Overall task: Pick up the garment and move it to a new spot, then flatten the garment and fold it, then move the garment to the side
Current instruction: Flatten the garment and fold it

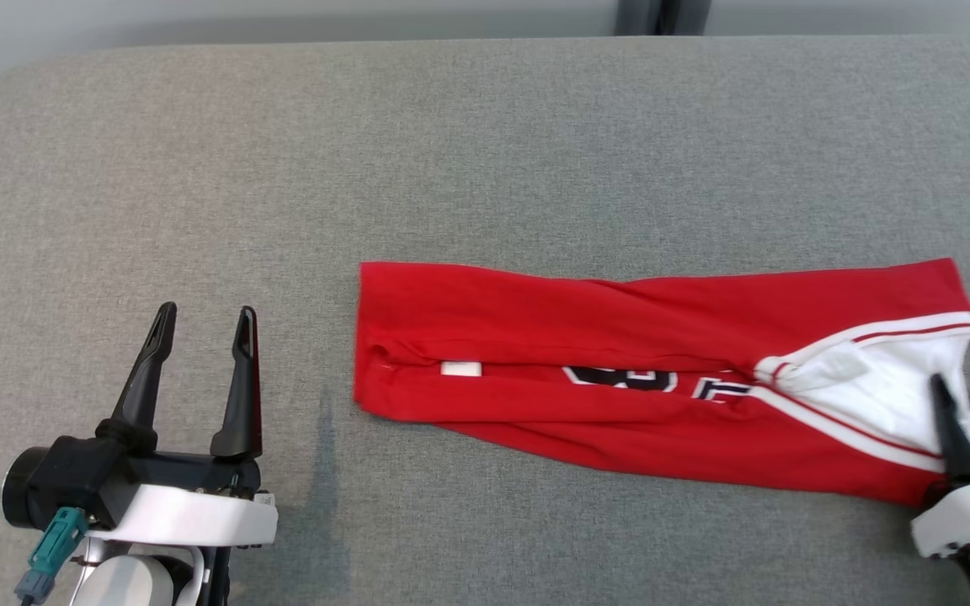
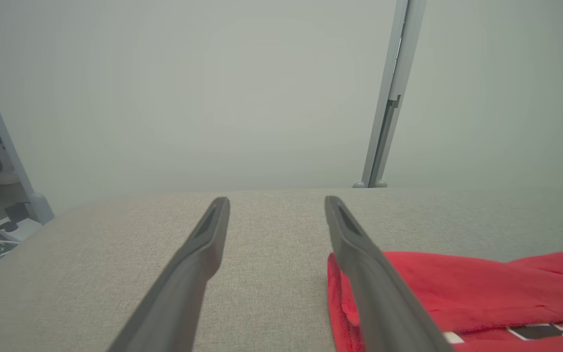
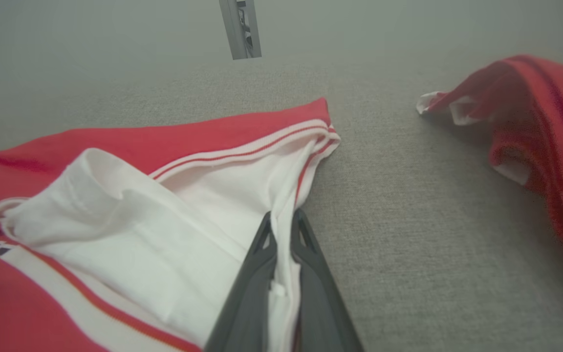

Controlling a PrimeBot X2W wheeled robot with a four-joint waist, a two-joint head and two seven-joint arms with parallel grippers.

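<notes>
Pinching garment (image 1: 586,337) white edge: R jaws | L jaws apart, nearby

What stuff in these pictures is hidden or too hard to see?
The print on the red shirt, head view: folds cover most of it, so it cannot be read.
The right gripper, head view: the picture's right edge cuts off its body.
A red cloth, right wrist view: blurred, cut by the edge; unclear what it is.
The red shirt, left wrist view: the left gripper's finger and the edges hide most of it.
</notes>
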